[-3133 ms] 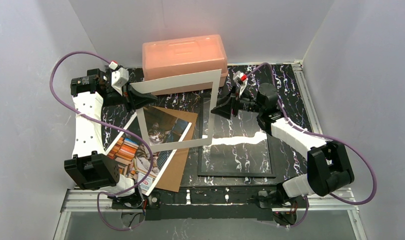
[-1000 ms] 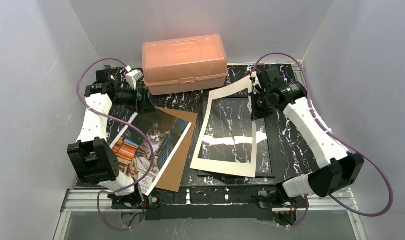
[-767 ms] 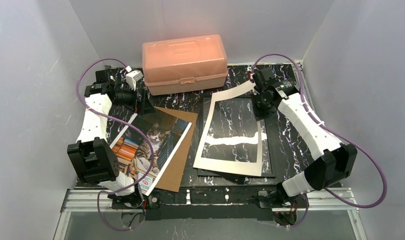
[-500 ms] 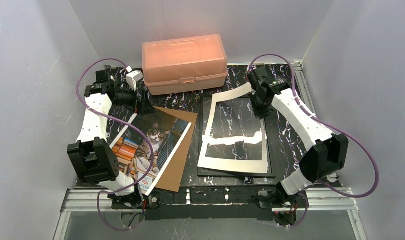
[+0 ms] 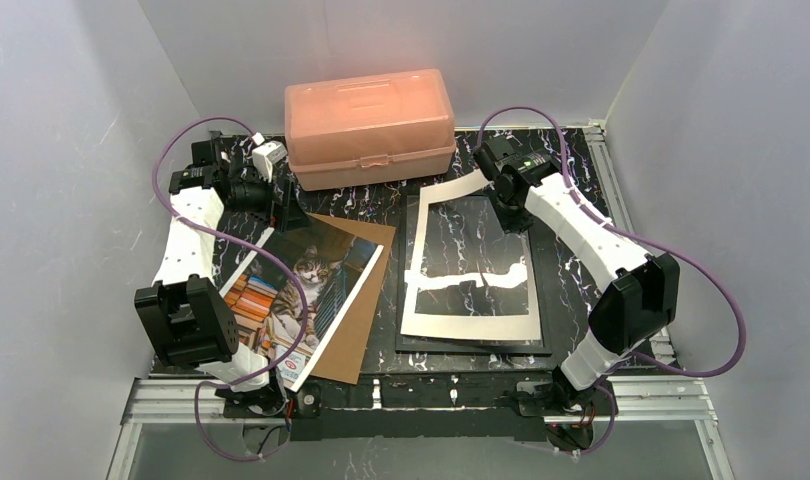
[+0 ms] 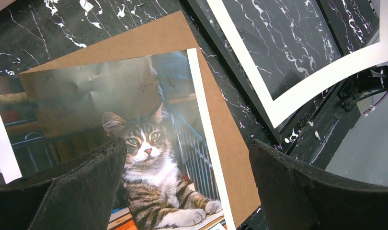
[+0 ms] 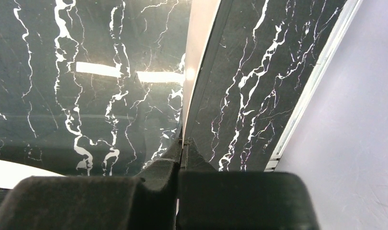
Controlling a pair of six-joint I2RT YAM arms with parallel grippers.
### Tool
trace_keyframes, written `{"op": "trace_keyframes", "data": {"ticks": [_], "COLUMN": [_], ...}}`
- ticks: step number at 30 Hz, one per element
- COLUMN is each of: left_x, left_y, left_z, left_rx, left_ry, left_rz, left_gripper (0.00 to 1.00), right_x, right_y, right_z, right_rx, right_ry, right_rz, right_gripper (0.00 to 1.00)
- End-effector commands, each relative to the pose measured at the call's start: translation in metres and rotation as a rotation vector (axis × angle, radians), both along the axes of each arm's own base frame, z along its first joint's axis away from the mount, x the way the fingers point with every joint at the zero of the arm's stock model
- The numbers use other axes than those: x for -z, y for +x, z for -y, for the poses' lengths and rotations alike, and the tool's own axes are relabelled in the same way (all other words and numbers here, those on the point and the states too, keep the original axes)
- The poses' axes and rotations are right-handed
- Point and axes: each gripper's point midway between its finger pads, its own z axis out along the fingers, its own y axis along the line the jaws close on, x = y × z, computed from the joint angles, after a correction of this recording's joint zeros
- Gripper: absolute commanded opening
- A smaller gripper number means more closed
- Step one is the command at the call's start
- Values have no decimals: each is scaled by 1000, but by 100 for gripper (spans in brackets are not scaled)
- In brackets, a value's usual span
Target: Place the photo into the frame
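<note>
A glossy paper print of a cat and orange books point(image 5: 301, 288) lies askew on a brown cardboard backing board point(image 5: 357, 316) at left. Beside it, a white paper mat sheet point(image 5: 468, 326) covers the thin black picture frame point(image 5: 481, 347), its far corner raised in the right gripper point(image 5: 499, 196).

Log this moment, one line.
right gripper: shut on mat | mat: over frame | left gripper: open above photo | photo: on board

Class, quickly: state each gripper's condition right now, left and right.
Left gripper: open, holding nothing.
Right gripper: shut on the white mat at its edge.
</note>
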Motion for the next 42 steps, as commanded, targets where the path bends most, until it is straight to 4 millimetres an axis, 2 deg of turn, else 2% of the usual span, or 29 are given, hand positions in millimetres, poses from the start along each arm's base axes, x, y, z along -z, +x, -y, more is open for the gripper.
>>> {"op": "trace_keyframes", "data": {"ticks": [1,7,16,21,28,33,37,42], "left_x": [-6,-7,-8,-8,-6,-7,-9,-10], "left_y": [-8,-9,-10,-11,-11,-10,-11,-9], "left_z": [5,4,6,5,5,5,5,5], "left_rx": [19,19,20,19,20,15,15,13], "left_ry": [-20,-12,-17,-12,-13,-16,-16,-19], "left_rz": [-3,5,8,8,4,2,5,3], "left_gripper": [98,98,98,98,98,98,98,98], "right_x": [-22,-23,-24,-16,-2,5,22,29], "right_y": [4,3,18,24,20,22,18,13], "right_z": [7,6,-12,-18,-17,-25,-24,-22], "right_rx": [-10,-34,-99,-112,-123,-141,-150,-151], "right_ry": [-14,-12,4,11,8,41,30,32], "right_rz": [67,73,106,96,74,81,38,33], "right_gripper": [1,1,1,1,1,1,1,1]}}
